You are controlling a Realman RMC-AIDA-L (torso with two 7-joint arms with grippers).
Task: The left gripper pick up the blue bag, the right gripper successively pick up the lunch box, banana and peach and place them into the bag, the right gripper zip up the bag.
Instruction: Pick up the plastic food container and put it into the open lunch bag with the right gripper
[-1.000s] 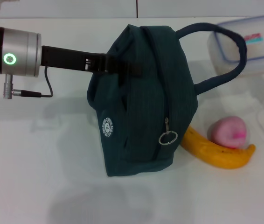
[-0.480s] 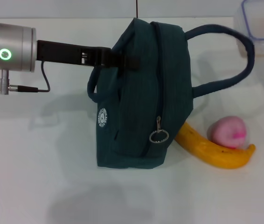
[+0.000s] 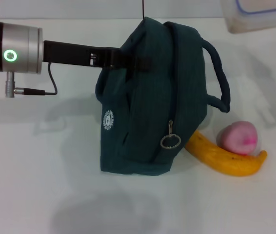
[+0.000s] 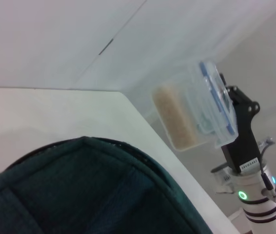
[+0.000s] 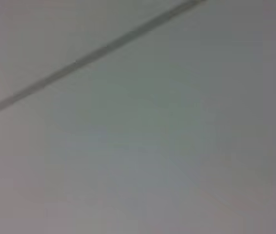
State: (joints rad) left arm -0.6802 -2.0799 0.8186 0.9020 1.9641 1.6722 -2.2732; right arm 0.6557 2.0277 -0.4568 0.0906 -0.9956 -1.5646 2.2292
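Two claws work: the left claw [image 3: 128, 61], arm level, grips the bag [image 3: 152, 97]; the right claw [image 4: 226, 117] clamps the lunch box [image 4: 191, 112] aloft.

A round white emblem [image 3: 108, 120] stood on the side of the blue bag [image 3: 152, 97], ringed with lettering too small to be read; a small white label [image 4: 249, 165] was stuck on the black body of the right gripper [image 4: 239, 117] in the left wrist view, its print likewise illegible; no other writing could be read.
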